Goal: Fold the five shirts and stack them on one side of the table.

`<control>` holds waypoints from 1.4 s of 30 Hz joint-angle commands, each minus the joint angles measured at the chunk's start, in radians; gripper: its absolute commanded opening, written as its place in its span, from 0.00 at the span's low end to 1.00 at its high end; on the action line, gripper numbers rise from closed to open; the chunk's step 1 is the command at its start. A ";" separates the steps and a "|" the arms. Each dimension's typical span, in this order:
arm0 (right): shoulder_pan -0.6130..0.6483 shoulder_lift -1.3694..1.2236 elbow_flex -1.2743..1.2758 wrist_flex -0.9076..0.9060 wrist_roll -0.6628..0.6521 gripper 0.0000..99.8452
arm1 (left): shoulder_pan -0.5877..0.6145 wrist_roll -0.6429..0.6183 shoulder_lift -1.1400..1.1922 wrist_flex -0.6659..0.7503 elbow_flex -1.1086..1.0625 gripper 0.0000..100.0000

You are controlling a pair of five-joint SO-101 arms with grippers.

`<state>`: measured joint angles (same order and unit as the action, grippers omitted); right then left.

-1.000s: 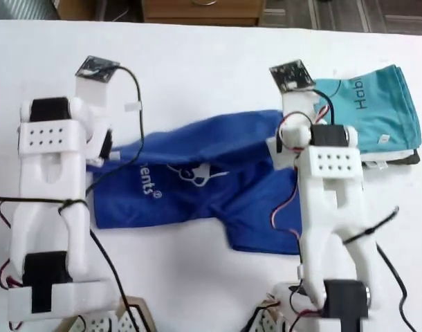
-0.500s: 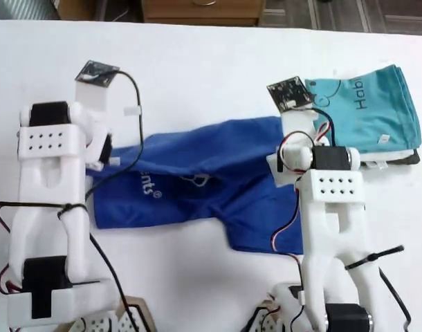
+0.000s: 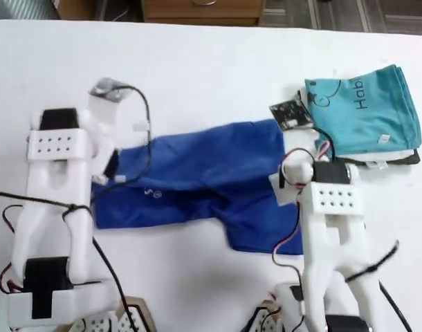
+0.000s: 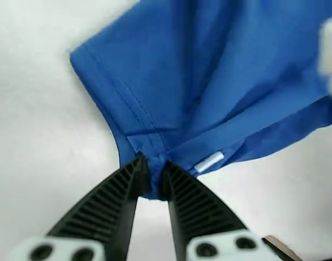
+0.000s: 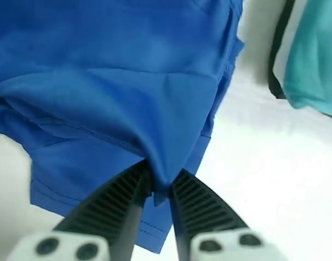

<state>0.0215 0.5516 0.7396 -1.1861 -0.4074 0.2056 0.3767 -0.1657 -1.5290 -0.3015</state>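
Observation:
A blue shirt [image 3: 204,180] lies stretched across the middle of the white table [image 3: 197,76], partly folded over itself. My left gripper [image 4: 152,174] is shut on the blue shirt [image 4: 209,81] at a hemmed corner with a small white label, at the shirt's left end. My right gripper [image 5: 159,185] is shut on a pinched fold of the blue shirt [image 5: 111,81] at its right side. In the high view the left arm [image 3: 59,173] and the right arm [image 3: 328,214] stand over the shirt's two ends. A folded teal shirt [image 3: 367,111] lies at the right.
The teal shirt [image 5: 313,60] tops a stack with a dark garment edge [image 3: 398,160] showing under it. Wooden furniture [image 3: 204,10] stands past the table's far edge. Cables [image 3: 145,124] trail from both arms.
Both grippers pulled toward the near side of the table with the blue shirt's far edge, folding it over so the white print is now almost covered.

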 commanded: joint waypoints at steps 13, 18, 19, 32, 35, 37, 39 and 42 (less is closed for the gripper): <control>-0.102 0.127 0.129 0.016 -0.097 0.02 | -0.012 0.014 -0.046 0.178 -0.225 0.03; -0.104 0.127 0.146 0.008 -0.097 0.02 | -0.012 0.014 -0.044 0.152 -0.229 0.03; -0.104 0.127 0.152 0.010 -0.097 0.02 | -0.012 0.015 -0.043 0.155 -0.239 0.03; -0.105 0.128 0.115 -0.090 -0.097 0.02 | -0.072 0.012 -0.118 0.101 -0.249 0.03; -0.107 0.128 0.118 -0.110 -0.097 0.02 | -0.083 0.009 -0.160 0.087 -0.251 0.03; -0.108 0.128 0.118 -0.111 -0.097 0.02 | -0.083 0.009 -0.170 0.091 -0.251 0.03; -0.105 0.128 0.117 -0.122 -0.097 0.02 | -0.083 0.009 -0.170 0.091 -0.254 0.03; -0.102 0.140 0.112 -0.147 -0.097 0.02 | -0.083 0.014 -0.170 0.129 -0.303 0.03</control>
<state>-0.0767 0.6406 0.8945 -1.3119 -0.5010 0.1335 0.3813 -0.2961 -1.4277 -0.5792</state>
